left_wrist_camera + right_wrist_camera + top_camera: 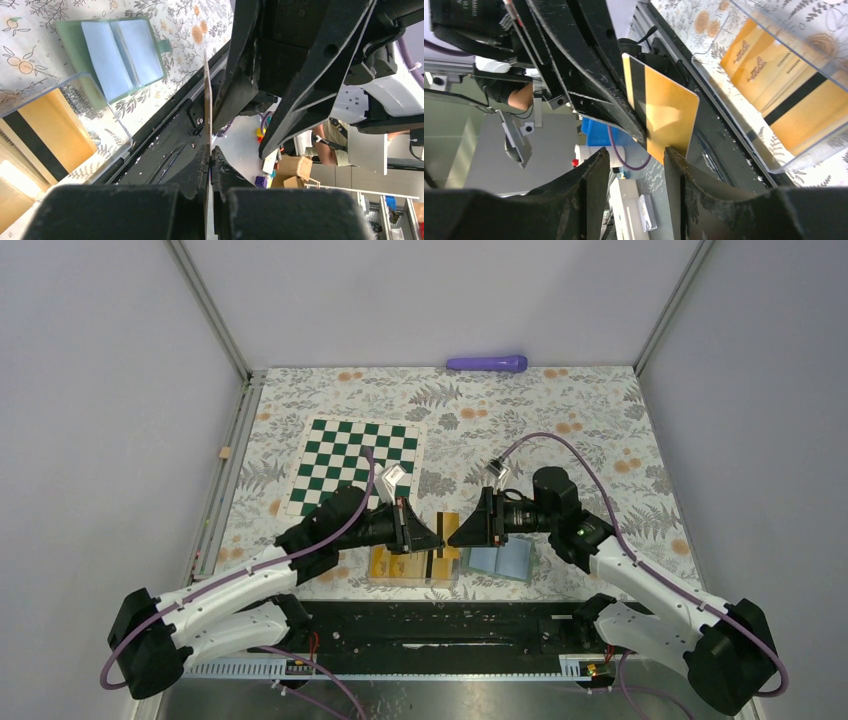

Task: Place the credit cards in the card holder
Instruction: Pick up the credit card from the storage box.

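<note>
My left gripper [438,541] is shut on an orange-yellow credit card [664,112] with a dark stripe, held upright above the clear box; in the left wrist view the card [207,115] shows edge-on between the closed jaws. My right gripper [452,537] faces it, open, its fingertips [674,160] just short of the card's free edge. More credit cards [794,100] lie in the clear plastic box [412,568]. The sage-green card holder [117,52] lies open, light blue inside up, right of the box; it also shows in the top view [503,560].
A green-and-white checkerboard mat [355,462] lies behind the left arm. A purple marker-like object [487,363] lies at the far edge. The black rail [440,625] runs along the near table edge.
</note>
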Available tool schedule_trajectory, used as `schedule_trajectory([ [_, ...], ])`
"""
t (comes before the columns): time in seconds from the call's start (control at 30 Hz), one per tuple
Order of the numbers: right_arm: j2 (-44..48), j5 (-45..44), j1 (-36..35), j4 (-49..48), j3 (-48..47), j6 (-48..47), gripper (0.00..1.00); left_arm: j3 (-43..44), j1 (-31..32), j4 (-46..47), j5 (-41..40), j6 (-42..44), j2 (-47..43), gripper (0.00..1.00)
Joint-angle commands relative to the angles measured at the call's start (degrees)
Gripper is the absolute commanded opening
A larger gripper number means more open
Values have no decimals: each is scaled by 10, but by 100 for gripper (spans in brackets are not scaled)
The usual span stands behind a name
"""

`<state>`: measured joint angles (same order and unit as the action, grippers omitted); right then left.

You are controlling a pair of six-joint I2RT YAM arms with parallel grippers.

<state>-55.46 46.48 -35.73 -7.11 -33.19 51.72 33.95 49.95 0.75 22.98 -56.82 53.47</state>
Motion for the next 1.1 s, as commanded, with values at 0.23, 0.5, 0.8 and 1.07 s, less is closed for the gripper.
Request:
schedule_trajectory([
  [0.23,18,-18,23,-18,9,16,45,3,-3,66,24,-10,-28,0],
  [0.5,8,6,45,-47,25,38,49,-6,-3,72,33,-16,-35,0],
  [0.8,-26,88,45,-270,57,154,40,-15,-2,106,46,-29,-17,0],
  [1.07,-21,114,45,-301,69,164,6,-10,-3,114,58,-25,10,4],
])
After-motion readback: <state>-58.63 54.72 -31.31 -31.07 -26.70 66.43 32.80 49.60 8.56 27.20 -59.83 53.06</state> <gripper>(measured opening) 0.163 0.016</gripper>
